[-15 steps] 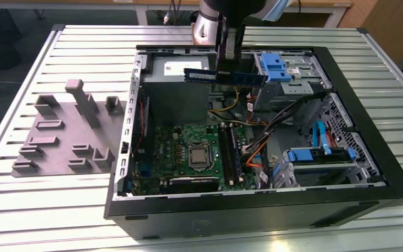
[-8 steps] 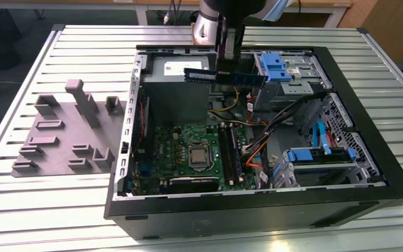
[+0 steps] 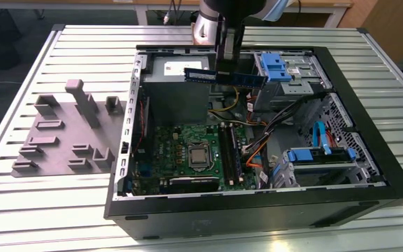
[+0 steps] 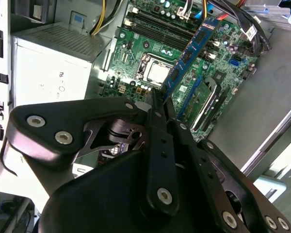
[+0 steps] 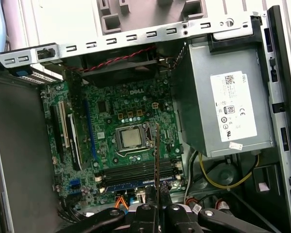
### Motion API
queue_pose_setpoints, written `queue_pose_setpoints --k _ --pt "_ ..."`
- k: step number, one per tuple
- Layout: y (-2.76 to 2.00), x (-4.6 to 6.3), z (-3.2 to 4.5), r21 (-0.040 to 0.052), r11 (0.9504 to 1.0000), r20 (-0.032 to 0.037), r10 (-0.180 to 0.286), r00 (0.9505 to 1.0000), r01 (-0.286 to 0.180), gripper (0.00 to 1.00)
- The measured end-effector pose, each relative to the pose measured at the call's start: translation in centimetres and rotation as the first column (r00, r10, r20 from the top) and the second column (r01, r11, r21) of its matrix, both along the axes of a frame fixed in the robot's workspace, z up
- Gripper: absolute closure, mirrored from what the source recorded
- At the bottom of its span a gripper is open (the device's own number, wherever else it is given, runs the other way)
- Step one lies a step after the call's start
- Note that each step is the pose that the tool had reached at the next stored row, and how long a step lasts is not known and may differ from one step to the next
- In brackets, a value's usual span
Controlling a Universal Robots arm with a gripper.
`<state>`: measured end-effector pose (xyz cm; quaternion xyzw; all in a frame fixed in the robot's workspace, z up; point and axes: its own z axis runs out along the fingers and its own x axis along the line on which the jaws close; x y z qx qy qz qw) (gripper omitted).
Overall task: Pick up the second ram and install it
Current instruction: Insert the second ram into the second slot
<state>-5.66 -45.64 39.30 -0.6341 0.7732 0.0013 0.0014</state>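
Fingers [image 4: 157, 104] closed tight on second ram [image 4: 191, 58], thin flat blue board with black chips, clamped at mid-length. In exterior view, upper centre of frame, ram [image 3: 224, 76] hangs level above open black computer case [image 3: 369, 157], touching nothing else. Below: green motherboard [image 5: 111, 121], square metallic CPU [image 5: 131, 138], boxy grey power supply [image 5: 223, 102]. Left of frame: grey plastic holder tray [image 3: 61, 136] on ribbed metal surface [image 3: 19, 199].
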Motion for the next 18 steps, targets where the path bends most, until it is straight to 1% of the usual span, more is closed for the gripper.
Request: queue_pose_setpoints --k 11,15,18 --pt "0.0 0.0 -0.05 -0.0002 0.9996 0.0001 -0.029 0.9996 0.029 0.86" --pt "0.0 0.0 -0.09 -0.0014 0.9977 0.0001 -0.068 0.9977 0.068 0.86" --pt "0.0 0.0 -0.13 -0.0028 0.9936 0.0002 -0.113 0.9936 0.113 0.86"
